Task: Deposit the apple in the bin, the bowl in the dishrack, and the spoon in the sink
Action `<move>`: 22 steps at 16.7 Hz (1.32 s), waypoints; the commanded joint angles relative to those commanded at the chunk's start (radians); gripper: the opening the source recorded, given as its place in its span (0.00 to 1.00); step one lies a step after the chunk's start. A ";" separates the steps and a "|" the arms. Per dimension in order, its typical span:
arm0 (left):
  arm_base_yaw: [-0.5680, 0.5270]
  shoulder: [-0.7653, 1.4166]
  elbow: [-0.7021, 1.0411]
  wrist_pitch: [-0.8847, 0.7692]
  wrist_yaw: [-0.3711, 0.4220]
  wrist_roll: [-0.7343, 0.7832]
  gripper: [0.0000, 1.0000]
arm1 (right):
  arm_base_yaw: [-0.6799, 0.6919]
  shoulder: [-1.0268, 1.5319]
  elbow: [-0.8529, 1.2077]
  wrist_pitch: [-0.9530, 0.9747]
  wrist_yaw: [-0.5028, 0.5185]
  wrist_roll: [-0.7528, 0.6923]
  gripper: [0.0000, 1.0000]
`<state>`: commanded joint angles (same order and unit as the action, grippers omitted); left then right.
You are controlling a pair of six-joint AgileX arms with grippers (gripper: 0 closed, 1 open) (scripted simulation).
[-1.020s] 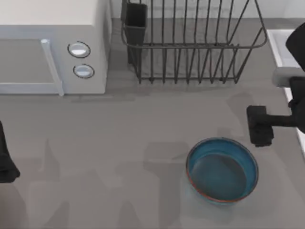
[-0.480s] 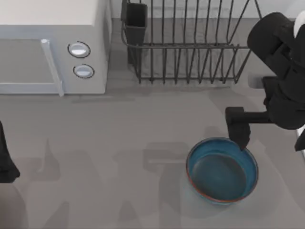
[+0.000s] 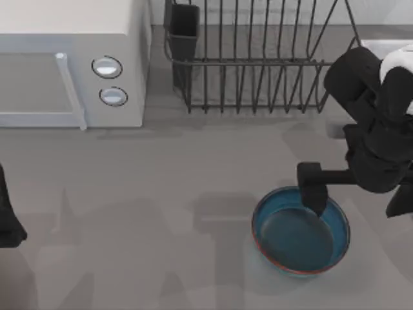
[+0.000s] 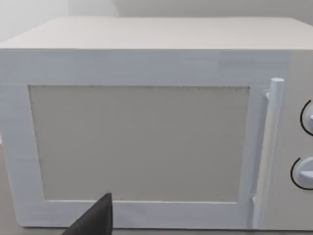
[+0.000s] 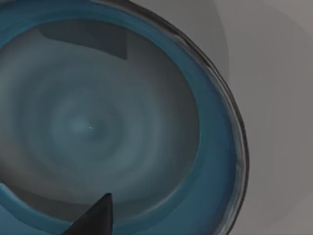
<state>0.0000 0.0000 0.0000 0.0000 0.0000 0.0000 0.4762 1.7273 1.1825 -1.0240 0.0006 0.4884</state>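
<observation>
The step in hand looks like the bowl step. The right end effector (image 3: pixel 314 194) hangs over the far rim of the bowl (image 3: pixel 301 230), with its tip just inside the rim line as seen from above. If its fingers are spread or pressed together, I cannot tell; they are dark against the arm and the top view does not separate them. Nothing is pinched as far as I can see, and the bowl sits flat on the surface (image 3: pixel 161 213), toward the right side and near the front edge.

The dishrack (image 3: pixel 258 64) stands at the back, well apart from the bowl, with its black cup (image 3: pixel 184 29) on the left corner. A strip of the sink (image 3: pixel 381 46) shows at the right edge, behind the arm. The left arm (image 3: pixel 10 219) is parked at the left edge.

For the next move, I judge that the fingers must come down with one inside and one outside the rim, close on the wall, then lift the bowl and carry it back to the rack.

The right wrist view looks straight down into the bowl (image 5: pixel 98 127): its greyish inside and the rim curving near. The top view gives instead the way to the rack. The left wrist view faces the microwave (image 4: pixel 146 127), its door and handle.
</observation>
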 joint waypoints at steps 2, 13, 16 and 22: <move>0.000 0.000 0.000 0.000 0.000 0.000 1.00 | 0.001 0.033 -0.065 0.106 0.000 0.002 1.00; 0.000 0.000 0.000 0.000 0.000 0.000 1.00 | 0.004 0.076 -0.153 0.227 0.000 0.006 0.77; 0.000 0.000 0.000 0.000 0.000 0.000 1.00 | 0.004 0.076 -0.153 0.227 0.000 0.006 0.55; 0.000 0.000 0.000 0.000 0.000 0.000 1.00 | 0.004 0.076 -0.153 0.227 0.000 0.006 0.10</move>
<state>0.0000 0.0000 0.0000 0.0000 0.0000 0.0000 0.4802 1.8037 1.0293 -0.7965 0.0007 0.4939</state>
